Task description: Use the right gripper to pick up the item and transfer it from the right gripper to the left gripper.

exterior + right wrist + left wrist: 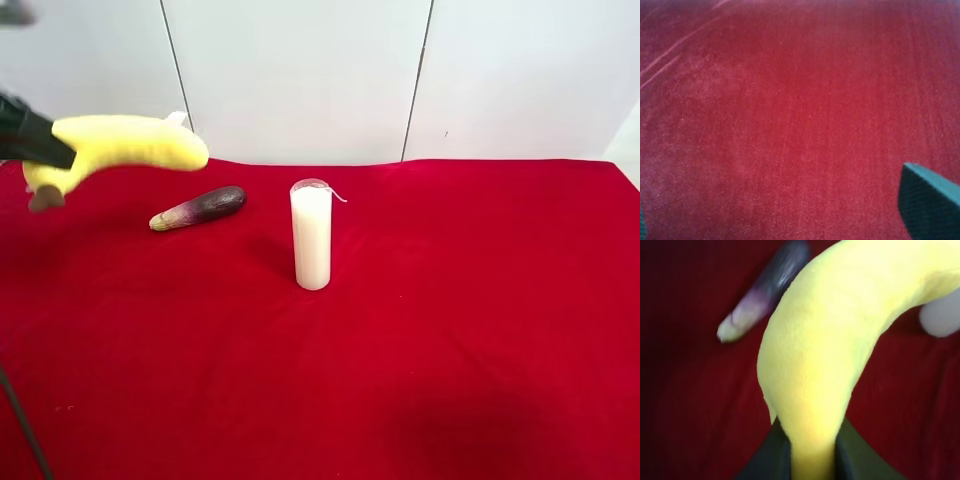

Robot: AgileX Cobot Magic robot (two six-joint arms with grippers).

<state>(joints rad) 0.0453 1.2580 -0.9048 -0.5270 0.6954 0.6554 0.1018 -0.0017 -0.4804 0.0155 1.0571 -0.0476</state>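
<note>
The yellow plush banana (130, 145) hangs in the air above the far left of the red cloth, with its brown stem tip (45, 200) pointing down. The left gripper (40, 145), on the arm at the exterior high view's left, is shut on it. In the left wrist view the banana (825, 350) fills the frame, and the left gripper (812, 460) clamps its lower end between dark fingers (767, 455). The right gripper (787, 215) is open and empty over bare red cloth. Only its fingertips (930, 200) show, and it is out of the exterior high view.
A dark purple eggplant (198, 208) lies on the red cloth (450, 330) just beyond the banana and also shows in the left wrist view (765, 290). A tall white candle (312, 235) stands upright near the middle. White wall panels stand behind the table.
</note>
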